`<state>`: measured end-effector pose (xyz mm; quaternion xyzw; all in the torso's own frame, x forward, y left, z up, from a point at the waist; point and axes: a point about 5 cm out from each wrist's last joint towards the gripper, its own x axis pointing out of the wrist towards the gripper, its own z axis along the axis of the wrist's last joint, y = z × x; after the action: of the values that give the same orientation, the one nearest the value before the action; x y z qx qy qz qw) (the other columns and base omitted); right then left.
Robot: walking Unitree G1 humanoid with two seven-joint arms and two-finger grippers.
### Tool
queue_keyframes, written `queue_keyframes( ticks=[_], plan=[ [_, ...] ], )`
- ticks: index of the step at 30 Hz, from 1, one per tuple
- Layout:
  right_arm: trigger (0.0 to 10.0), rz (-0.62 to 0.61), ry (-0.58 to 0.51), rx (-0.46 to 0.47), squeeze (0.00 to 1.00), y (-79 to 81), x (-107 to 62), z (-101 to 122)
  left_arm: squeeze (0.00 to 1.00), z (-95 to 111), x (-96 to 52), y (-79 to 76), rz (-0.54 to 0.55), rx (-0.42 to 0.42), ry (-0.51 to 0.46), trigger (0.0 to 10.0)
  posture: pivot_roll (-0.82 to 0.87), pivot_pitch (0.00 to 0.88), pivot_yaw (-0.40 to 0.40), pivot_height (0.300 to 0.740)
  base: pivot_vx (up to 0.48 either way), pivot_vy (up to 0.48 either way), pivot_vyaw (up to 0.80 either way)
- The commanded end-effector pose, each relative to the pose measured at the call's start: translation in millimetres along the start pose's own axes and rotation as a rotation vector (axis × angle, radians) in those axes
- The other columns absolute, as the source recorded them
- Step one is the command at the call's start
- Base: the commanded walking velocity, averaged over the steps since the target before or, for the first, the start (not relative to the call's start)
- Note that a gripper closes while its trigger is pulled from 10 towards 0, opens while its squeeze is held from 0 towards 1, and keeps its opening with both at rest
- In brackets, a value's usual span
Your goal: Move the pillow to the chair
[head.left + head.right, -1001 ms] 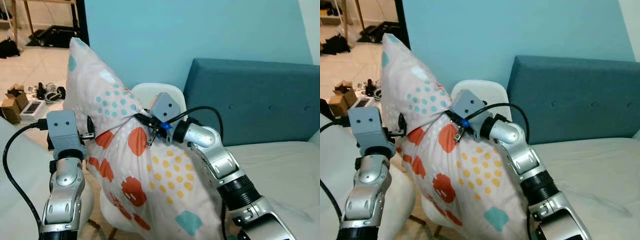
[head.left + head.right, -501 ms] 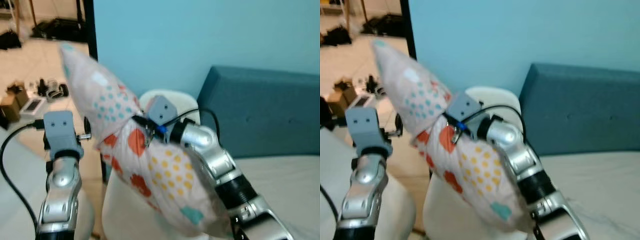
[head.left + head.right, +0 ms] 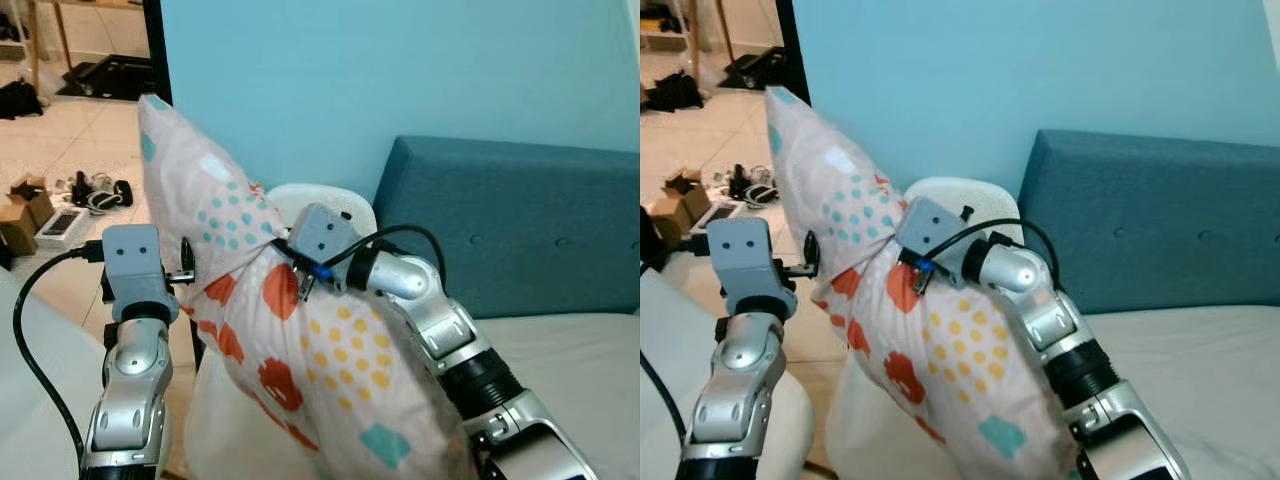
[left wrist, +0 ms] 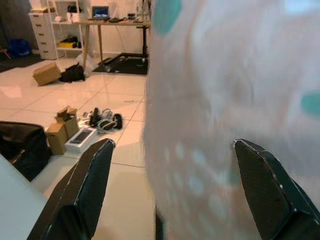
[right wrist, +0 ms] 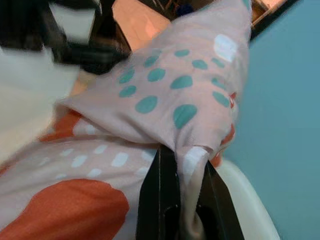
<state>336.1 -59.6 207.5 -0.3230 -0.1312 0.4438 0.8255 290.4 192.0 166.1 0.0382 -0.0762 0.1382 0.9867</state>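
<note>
Pinching pillow [image 3: 300, 370] fabric, right gripper [image 5: 182, 210] jaws tight per wrist cam, left gripper [image 4: 170, 195] jaws wide beside pillow, white chair [image 3: 330, 205] behind.

both head views were evenly lit by soft daylight and fairly sharp, with pale glare on the tiled floor [image 3: 70, 130]. the left wrist view was bright, though the pillow [image 4: 235, 100] up close was blurred and washed out. the right wrist view was dimmer, smeared in one corner, the fabric near its fingers [image 5: 161, 200] shadowed.
</note>
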Motion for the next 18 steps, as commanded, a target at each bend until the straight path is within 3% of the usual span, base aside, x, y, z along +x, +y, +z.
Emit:
queue_keyframes(
  ticks=[1,6,10,18],
  plan=[
    [10.0,-0.064,-0.066,-0.072,0.0,-13.5,1.0,16.5,0.0,-3.3,-0.2,-3.7,-0.016,-0.01,0.016,10.0,0.0,0.0,-0.122,0.74,0.0,0.0,0.0],
    [10.0,-0.08,-0.056,-0.095,0.0,-16.1,1.9,15.9,0.0,-2.4,0.2,-4.0,-0.019,-0.016,0.013,10.0,0.0,0.0,-0.124,0.74,0.0,0.0,0.0],
    [10.0,-0.11,-0.011,-0.127,0.0,-19.8,14.4,14.5,0.0,-1.9,-0.4,-1.5,0.002,-0.011,0.012,10.0,0.0,0.0,-0.129,0.72,0.0,0.0,0.0],
    [10.0,-0.079,-0.032,-0.146,0.0,-17.9,24.3,18.2,0.0,-1.7,-1.4,0.4,0.021,-0.008,0.009,10.0,0.01,0.0,-0.14,0.69,0.0,0.0,0.0]
  ],
)
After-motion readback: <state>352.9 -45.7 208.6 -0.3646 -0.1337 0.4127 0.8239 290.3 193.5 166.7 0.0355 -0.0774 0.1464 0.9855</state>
